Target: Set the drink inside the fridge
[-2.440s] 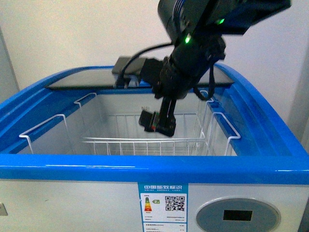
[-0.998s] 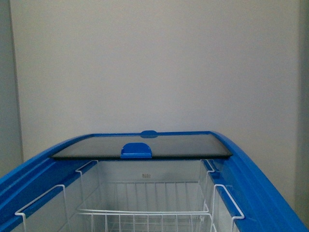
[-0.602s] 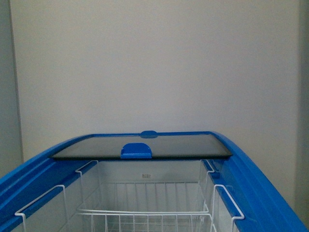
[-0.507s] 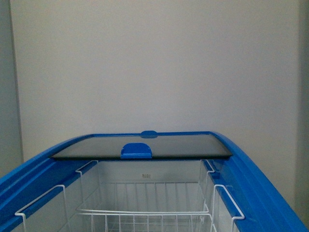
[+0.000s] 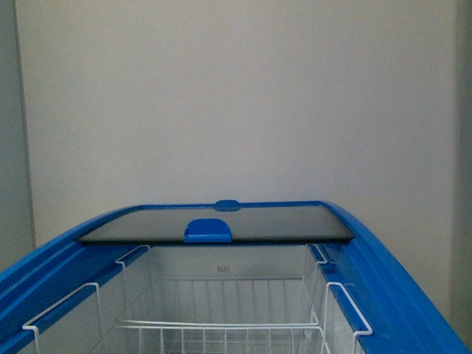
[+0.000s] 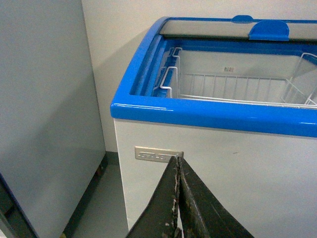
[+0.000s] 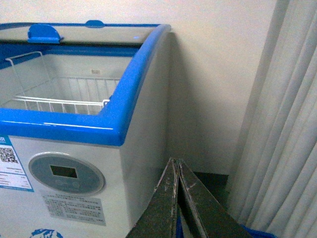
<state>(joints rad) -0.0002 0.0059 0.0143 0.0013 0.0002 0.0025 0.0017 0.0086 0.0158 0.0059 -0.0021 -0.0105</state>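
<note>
Here the fridge (image 5: 383, 251) stands open, with the left gripper (image 6: 178, 163) and right gripper (image 7: 176, 166) both closed, empty.

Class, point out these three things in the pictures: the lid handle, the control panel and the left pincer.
lid handle (image 5: 208, 230), front view, middle of the blue grip.
control panel (image 7: 66, 173), right wrist view, on its dark display.
left pincer (image 6: 177, 198), left wrist view, between its closed fingertips.

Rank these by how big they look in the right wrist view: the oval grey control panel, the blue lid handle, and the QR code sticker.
Largest to smallest, as they appear:
1. oval grey control panel
2. blue lid handle
3. QR code sticker, though the picture's edge cuts it off.
The handle sits farther from the camera, so its true size may differ.
</note>
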